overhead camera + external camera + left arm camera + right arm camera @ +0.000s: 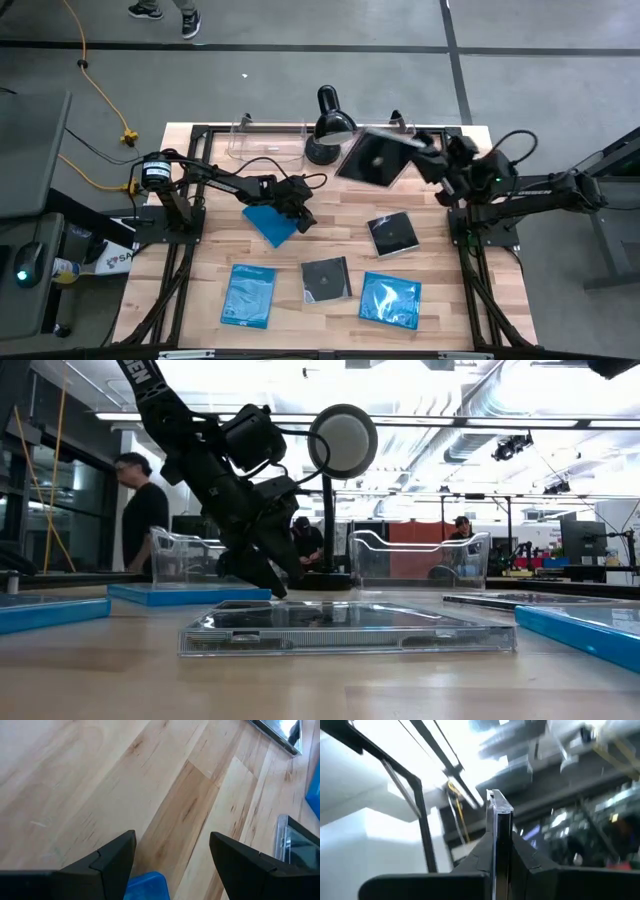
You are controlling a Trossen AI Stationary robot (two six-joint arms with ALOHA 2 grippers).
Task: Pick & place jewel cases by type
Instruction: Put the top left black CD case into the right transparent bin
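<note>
Dark jewel case [372, 158] is airborne above the table's far edge, near the right clear bin [405, 127], tilted, pinched edge-on by the right end effector [428, 160]; the right wrist view shows its fingers pressed on the case's thin edge. One blue jewel case [270, 222] lies left of table centre with the left end effector [300, 215] at its corner, fingers spread, not gripping. Two blue and two dark cases remain toward the near edge.

Step in hand, as judged: carrying a dark case to its bin. Next move calls for levelling the case over the bin opening before release.
</note>
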